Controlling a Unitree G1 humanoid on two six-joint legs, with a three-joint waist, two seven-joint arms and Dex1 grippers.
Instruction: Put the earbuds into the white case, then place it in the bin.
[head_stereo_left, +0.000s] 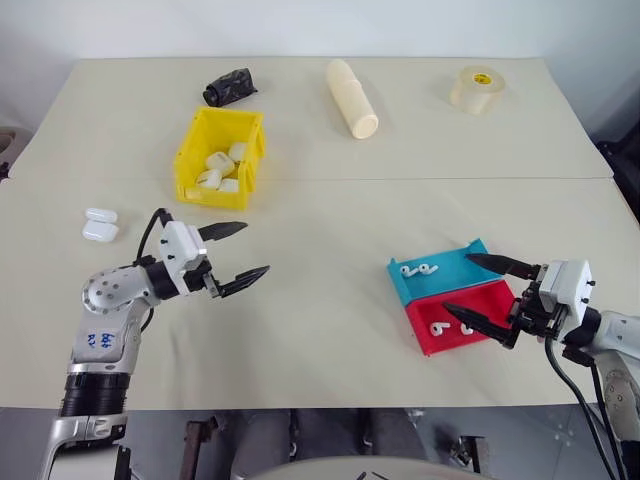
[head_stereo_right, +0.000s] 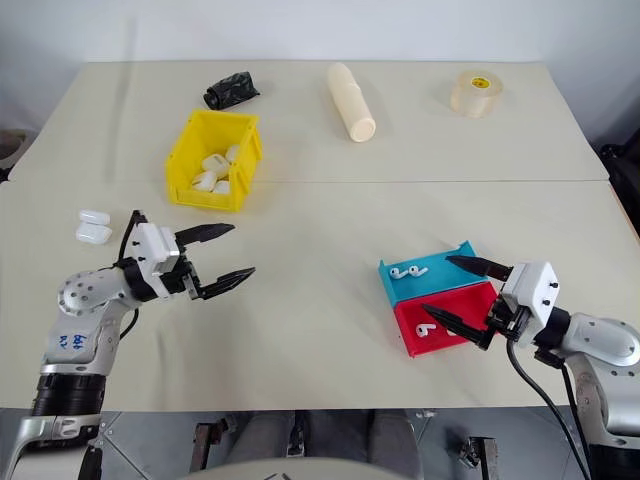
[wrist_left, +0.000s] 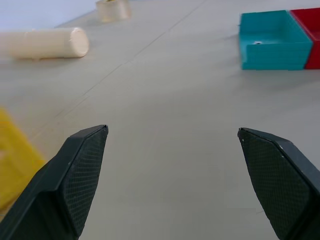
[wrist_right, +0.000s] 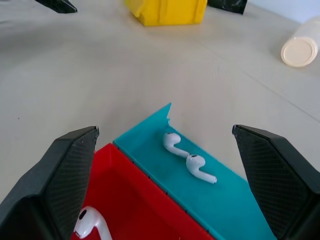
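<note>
Two earbuds (wrist_right: 189, 159) lie side by side in the shallow blue tray (head_stereo_left: 450, 268), and at least one more (head_stereo_left: 437, 327) sits in the red tray (head_stereo_left: 480, 310) touching it, sorted so each pair can be picked out cleanly. The white case (head_stereo_left: 100, 224) rests open on the surface (head_stereo_left: 320, 330) near the robot's left edge, well apart from the trays, its lid laid back so the earbuds can drop in. The yellow bin (head_stereo_left: 196, 150) stands farther back on the left, already holding several white cases, its walls high enough that anything going in must come from above. The right claw (head_stereo_left: 490, 295) hovers level just beside the trays with its black fingers spread wide and nothing between them, straddling the tray corner, likely ready to reach for an earbud. The left claw (head_stereo_left: 236, 256) is likewise released and empty, between the case and the bare middle of the surface. That middle stretch gives open room for carrying across. A cream cylinder (head_stereo_left: 352, 97), a tape roll (head_stereo_left: 476, 89) and a crumpled black bag (head_stereo_left: 229, 87) lie along the far side, out of the way. The trays sit close to the near edge.
</note>
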